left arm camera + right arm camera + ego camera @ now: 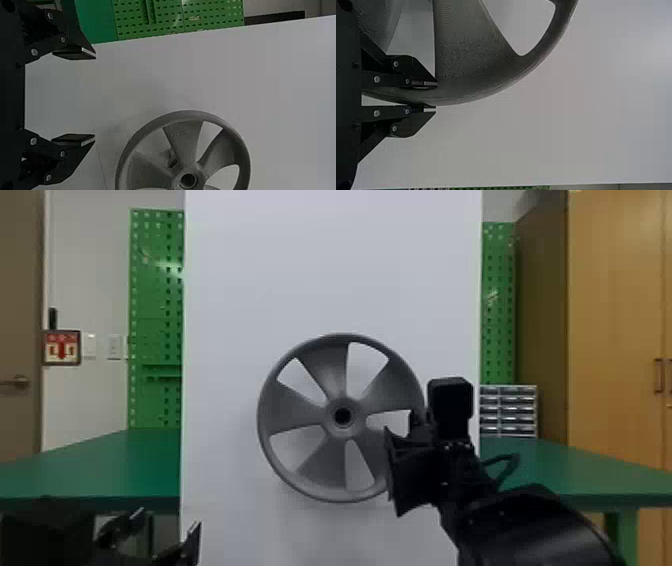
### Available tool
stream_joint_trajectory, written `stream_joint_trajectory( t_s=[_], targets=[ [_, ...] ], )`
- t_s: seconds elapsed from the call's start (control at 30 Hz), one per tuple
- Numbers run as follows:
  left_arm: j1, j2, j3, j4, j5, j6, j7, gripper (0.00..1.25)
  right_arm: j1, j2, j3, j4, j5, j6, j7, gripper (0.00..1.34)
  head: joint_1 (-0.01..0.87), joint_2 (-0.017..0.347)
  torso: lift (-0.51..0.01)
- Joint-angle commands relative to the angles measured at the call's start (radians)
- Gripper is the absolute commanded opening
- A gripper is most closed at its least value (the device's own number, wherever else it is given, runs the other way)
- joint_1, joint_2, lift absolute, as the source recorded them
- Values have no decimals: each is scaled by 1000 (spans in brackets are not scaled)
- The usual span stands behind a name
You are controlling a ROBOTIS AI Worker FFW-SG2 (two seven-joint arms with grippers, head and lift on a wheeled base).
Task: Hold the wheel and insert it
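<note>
We list: one left tool (166, 520), open, at 7 o'clock in the head view; one right tool (395, 471), gripping the rim at 4 o'clock of one grey wheel (327, 370), upright; one white panel (330, 265) behind.

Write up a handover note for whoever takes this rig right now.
Wheel: upright, facing us, before the white panel.
Right claw: shut on the wheel's rim, on the robot's right.
Left claw: open, empty, low on the robot's left.
Done: wheel gripped.
Left: insertion, or confirming it; I can't tell whether the hub is seated. I'd check before releasing.
</note>
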Motion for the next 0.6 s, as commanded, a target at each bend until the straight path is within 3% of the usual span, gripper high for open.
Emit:
stream_joint_trajectory(
  t_s=[0.0,0.57],
  targets=[
    [2,0,2,0,0,0,0,739,-1,2,-6,25,3,-25,-1,153,0,0,-499],
    [3,0,0,0,2,0,0,739,-27,5,-3,58,18,7,-22,153,0,0,-499]
  ],
)
